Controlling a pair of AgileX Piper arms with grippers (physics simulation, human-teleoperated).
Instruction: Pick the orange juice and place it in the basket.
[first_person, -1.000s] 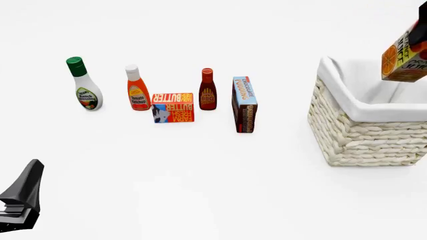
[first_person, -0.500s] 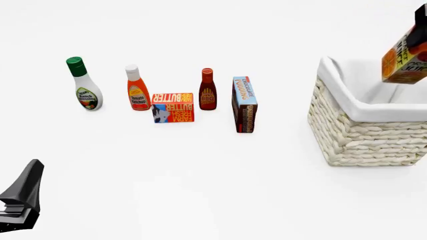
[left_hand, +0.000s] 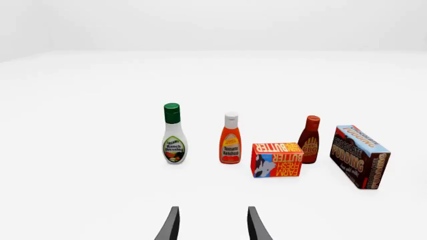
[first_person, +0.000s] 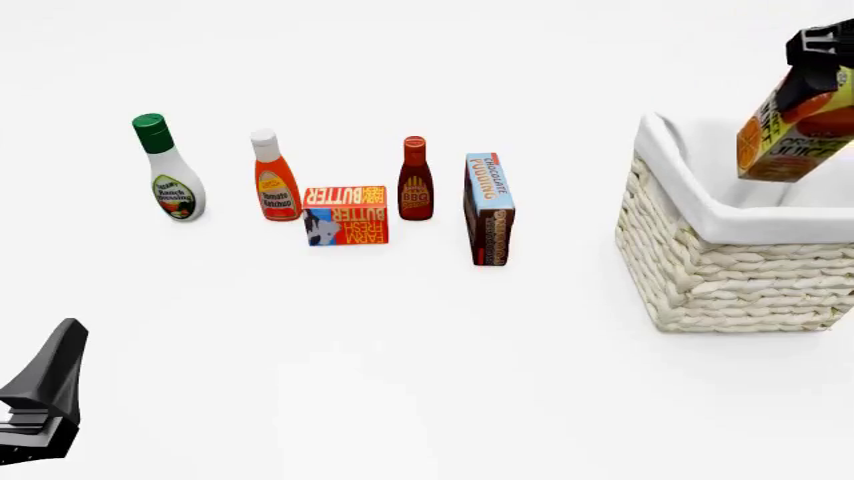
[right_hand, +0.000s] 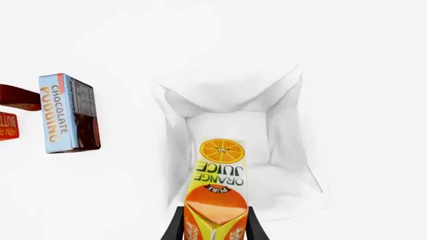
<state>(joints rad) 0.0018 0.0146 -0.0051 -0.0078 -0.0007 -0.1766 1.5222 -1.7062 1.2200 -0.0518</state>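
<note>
A: Where is the right arm?

B: Up at the far right of the front view, high over the basket (first_person: 727, 265). Only a dark bit of the right gripper (first_person: 817, 55) shows at the frame's edge. It holds the orange juice (first_person: 794, 125) by its gabled top, so the carton hangs tilted, its base toward the basket's opening and above the cloth rim.

A: Are the fingers really around it?

B: Yes. In the right wrist view two dark fingers (right_hand: 176, 227) press the carton (right_hand: 217, 200) from both sides, clenched on it near the gable. Beyond it lies the basket's white lined inside (right_hand: 227, 125). The carton is in the air and touches neither rim nor floor of the basket.

A: And the left arm?

B: Low in the near left corner of the front view, the left gripper (first_person: 43, 395) sits well apart from everything. Its wrist view shows the two fingers (left_hand: 170, 227) spread, with bare surface between them and nothing held.

A: What stands on the surface?

B: A row left of the basket: a ranch dressing bottle (first_person: 168, 170), a ketchup bottle (first_person: 275, 178), a butter box (first_person: 346, 215), a barbecue sauce bottle (first_person: 415, 180) and a chocolate pudding box (first_person: 489, 208), all apart from the basket.
</note>
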